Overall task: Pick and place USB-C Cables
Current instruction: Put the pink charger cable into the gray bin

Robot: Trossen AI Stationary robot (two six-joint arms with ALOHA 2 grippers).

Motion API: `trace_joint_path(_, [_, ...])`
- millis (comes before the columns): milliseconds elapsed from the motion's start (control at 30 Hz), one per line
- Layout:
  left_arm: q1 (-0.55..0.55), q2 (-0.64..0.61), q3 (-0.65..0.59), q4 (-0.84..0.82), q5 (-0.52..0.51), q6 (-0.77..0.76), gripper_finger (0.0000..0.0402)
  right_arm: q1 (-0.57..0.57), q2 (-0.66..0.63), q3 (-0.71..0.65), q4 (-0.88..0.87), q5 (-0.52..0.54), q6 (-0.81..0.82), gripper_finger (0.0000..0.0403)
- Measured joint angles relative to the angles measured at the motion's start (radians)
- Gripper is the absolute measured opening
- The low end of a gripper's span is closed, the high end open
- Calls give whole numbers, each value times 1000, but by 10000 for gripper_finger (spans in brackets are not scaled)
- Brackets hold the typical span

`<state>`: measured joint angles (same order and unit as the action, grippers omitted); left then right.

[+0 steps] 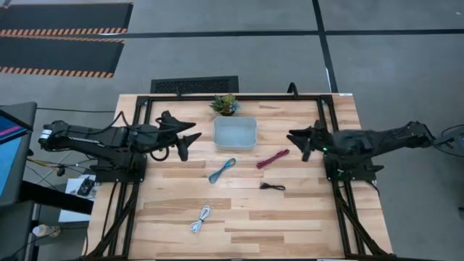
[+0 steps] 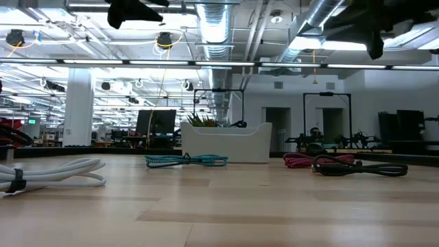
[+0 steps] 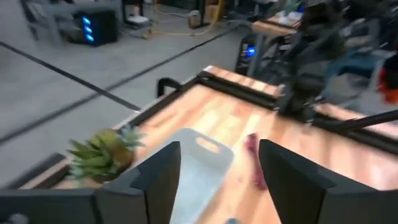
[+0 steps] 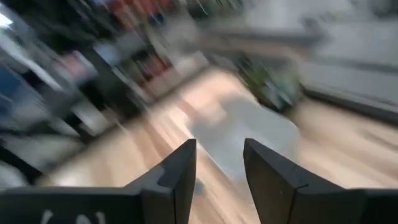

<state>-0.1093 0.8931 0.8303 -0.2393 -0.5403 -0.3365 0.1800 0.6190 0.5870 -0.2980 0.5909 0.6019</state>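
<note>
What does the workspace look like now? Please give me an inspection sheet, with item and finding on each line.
Surface: wooden table, bare in front.
Job's things: clear bin empty; teal cable, maroon cable, black cable and white cable all lie on the table.
Clutter: potted plant behind the bin.
Grippers: left gripper open, empty, left of the bin; right gripper open, empty, right of it.
Cables: loose wiring beside the left arm's base.
Surroundings: grey floor, striped mats.

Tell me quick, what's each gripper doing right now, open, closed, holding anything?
Left gripper: open, empty, raised beside the clear bin.
Right gripper: open, empty, raised on the bin's other side.
</note>
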Motion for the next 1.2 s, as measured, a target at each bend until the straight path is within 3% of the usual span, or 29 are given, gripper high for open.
trace_joint_path(133, [0,-27,0,-110,45,-80,225,-54,229,211,-362,-64,67,161])
trace_joint_path(233, [0,-53,0,-222,68,-132,225,-89,374,288,-487,-148,47,161])
trace_joint_path(433, [-6,-100,0,-304,92,-182,226,-137,575,277,-513,-343,-91,181])
trace_joint_path(667, [-6,-109,0,-310,98,-158,226,-214,709,260,-507,-464,-296,258])
trace_joint_path(900, [-6,-86,-1,-311,101,-155,226,-269,749,261,-501,-500,-667,281])
trace_joint_path(1200, [-6,-86,-1,-311,87,-156,226,-346,885,262,-448,-516,-834,281])
